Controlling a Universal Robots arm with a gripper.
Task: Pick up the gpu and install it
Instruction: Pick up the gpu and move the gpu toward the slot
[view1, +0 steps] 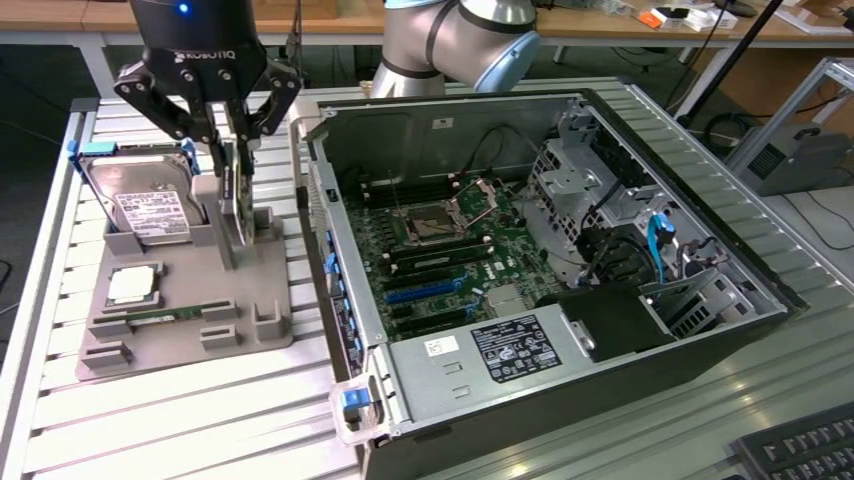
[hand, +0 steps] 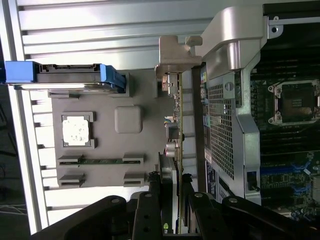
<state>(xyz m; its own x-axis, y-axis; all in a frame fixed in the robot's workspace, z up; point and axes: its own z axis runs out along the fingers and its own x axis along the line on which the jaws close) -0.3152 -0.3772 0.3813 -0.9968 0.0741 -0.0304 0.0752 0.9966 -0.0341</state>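
Gripper (view1: 224, 138) in the exterior view's upper left pinching the gpu (view1: 235, 215), thin green card with silver end bracket, standing on edge in grey tray (view1: 187, 285)

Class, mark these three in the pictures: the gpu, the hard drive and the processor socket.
gpu (view1: 238, 210), exterior view, edge of the upright card.
hard drive (view1: 150, 212), exterior view, its white label.
processor socket (view1: 434, 226), exterior view, its middle.

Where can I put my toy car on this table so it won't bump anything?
The bare table slats at the exterior view's lower left, bordered by the gray tray and the computer case, are free. The gap between tray and case is tight. The tray is crowded: hard drive, upright gpu, gripper at its top.
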